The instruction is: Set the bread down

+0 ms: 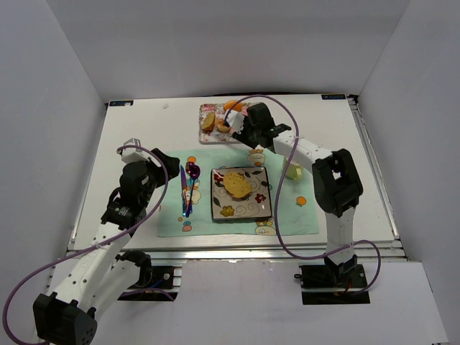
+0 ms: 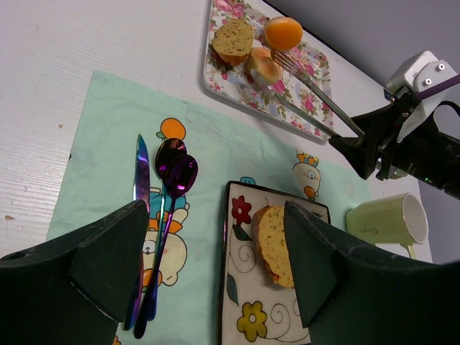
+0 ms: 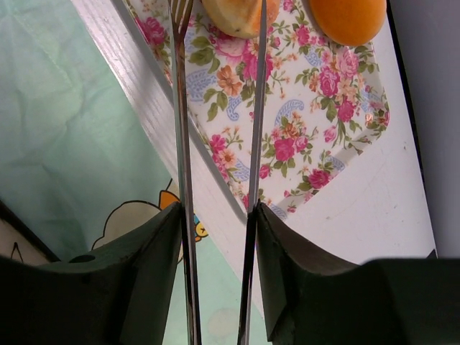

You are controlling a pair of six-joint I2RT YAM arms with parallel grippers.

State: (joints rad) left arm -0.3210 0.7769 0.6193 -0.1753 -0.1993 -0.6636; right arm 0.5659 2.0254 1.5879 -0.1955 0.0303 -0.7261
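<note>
The bread (image 1: 237, 185) is a flat golden-tan slice lying on the square flowered plate (image 1: 215, 208). In the left wrist view the bread (image 2: 277, 244) is partly hidden by my right-hand finger. My left gripper (image 2: 215, 210) is open and empty above the placemat, just left of the cutlery; in the top view it (image 1: 176, 167) hovers left of the plate. My right gripper (image 3: 218, 208) is shut on metal tongs (image 3: 180, 108), whose tips reach over the floral tray (image 3: 287, 144) beside a small pale roll (image 3: 233, 14). The tongs (image 2: 316, 93) hold nothing.
The floral tray (image 1: 205, 133) at the back holds a brown-yellow wedge (image 2: 233, 39), the roll (image 2: 264, 65) and an orange ball (image 2: 282, 32). A knife (image 2: 141, 172) and purple spoons (image 2: 176, 169) lie on the green placemat (image 1: 172, 215). A pale green cup (image 2: 384, 223) stands right of the plate.
</note>
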